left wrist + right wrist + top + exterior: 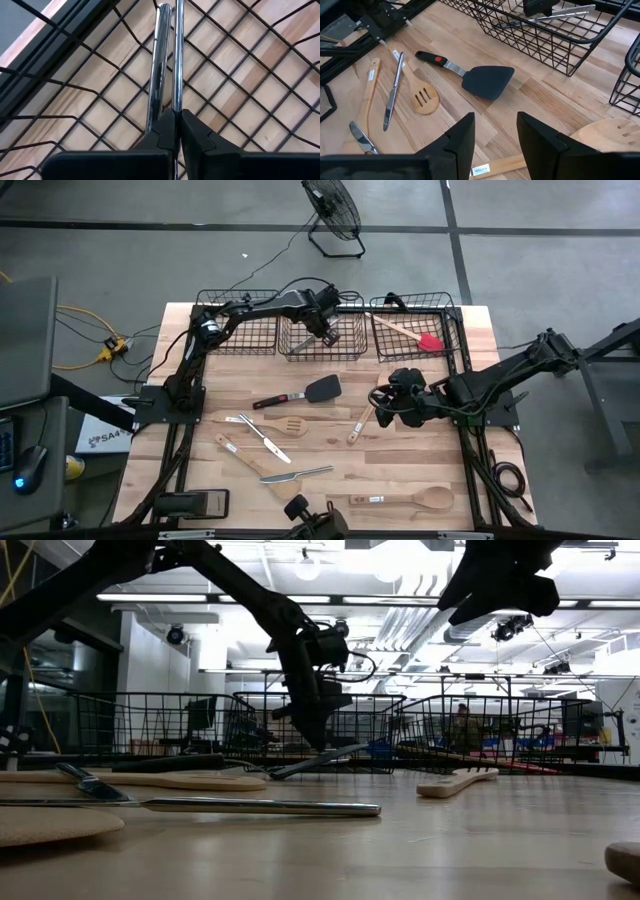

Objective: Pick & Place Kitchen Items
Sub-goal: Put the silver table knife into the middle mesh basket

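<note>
A: What does the left gripper [322,330] have?

B: Its jaws are clamped on a slim, polished metal knife [177,55], held inside the middle wire basket [345,348], with a second shiny knife [159,60] right beside it over the black diamond mesh.

A: And the right gripper [494,131]?

B: It hovers above the counter [470,470] with its jaws partly apart and nothing between them, near a flat wooden spatula [357,427].

A: The rest of the utensils?

B: A matte black turner [482,80] with a broad blade lies on the pale butcher-block planks. Close by are a slotted wooden spatula [420,95] and a silver knife [392,92]. A round-bowled wooden spoon [405,499] sits at the counter's near edge. The red-headed spatula [418,335] lies in the right basket [450,330].

A: The room?

B: Grey concrete floor, a black floor fan [335,215], and bright ceiling lights.
</note>
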